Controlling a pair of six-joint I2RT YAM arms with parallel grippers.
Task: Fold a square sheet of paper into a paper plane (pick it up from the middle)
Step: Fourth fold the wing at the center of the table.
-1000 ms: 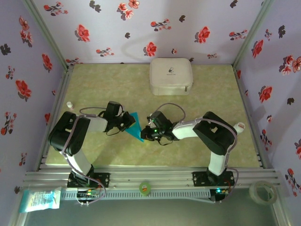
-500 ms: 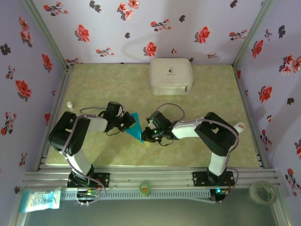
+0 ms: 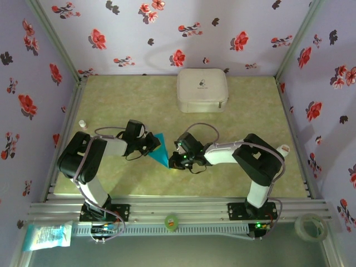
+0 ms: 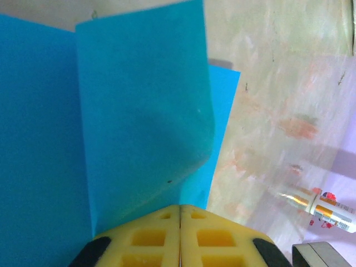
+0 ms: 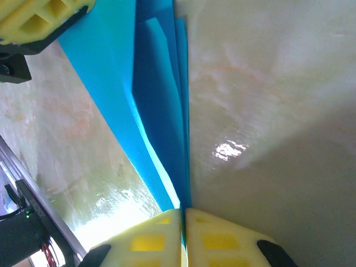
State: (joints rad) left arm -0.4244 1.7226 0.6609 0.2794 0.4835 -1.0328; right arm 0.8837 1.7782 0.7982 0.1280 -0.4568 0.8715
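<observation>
**Folding check-in: dart shape is there, wings not finished**

Looking across the green table (image 3: 139, 105), the white zip case (image 3: 202, 90) sits at the far edge, well apart from the action. Near the front, between the two arms, the turquoise paper (image 3: 158, 149) is already a narrow pointed wedge with layered folds, and one flap stands up off the surface. The left gripper (image 4: 179, 222) has its fingers pressed together, pushing down on the paper. The right gripper (image 5: 182, 222) pinches the stacked layers near the pointed end. I'd call it past halfway: wing folds and flattening remain.
</observation>
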